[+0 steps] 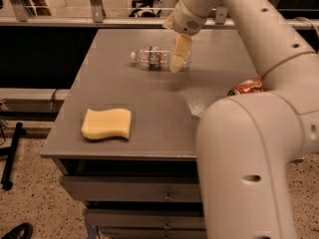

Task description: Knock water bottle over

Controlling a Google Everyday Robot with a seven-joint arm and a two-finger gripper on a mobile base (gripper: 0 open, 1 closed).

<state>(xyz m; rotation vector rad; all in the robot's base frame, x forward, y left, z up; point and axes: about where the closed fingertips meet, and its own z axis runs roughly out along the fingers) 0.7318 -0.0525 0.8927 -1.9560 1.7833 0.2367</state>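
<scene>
near the far edge of the bench [149, 108] the water bottle [152, 59] lies on its side, cap pointing left. the hand [180, 54] hangs over its base end; it is open. a stray nudge could roll it off the far edge.

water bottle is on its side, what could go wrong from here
The water bottle lies on its side on the table; being round, it could roll toward the far edge. The gripper hangs right at the bottle's base end, so pulling away carelessly might shove it. The red soda can lies close beside the arm at the right and may get bumped.
</scene>
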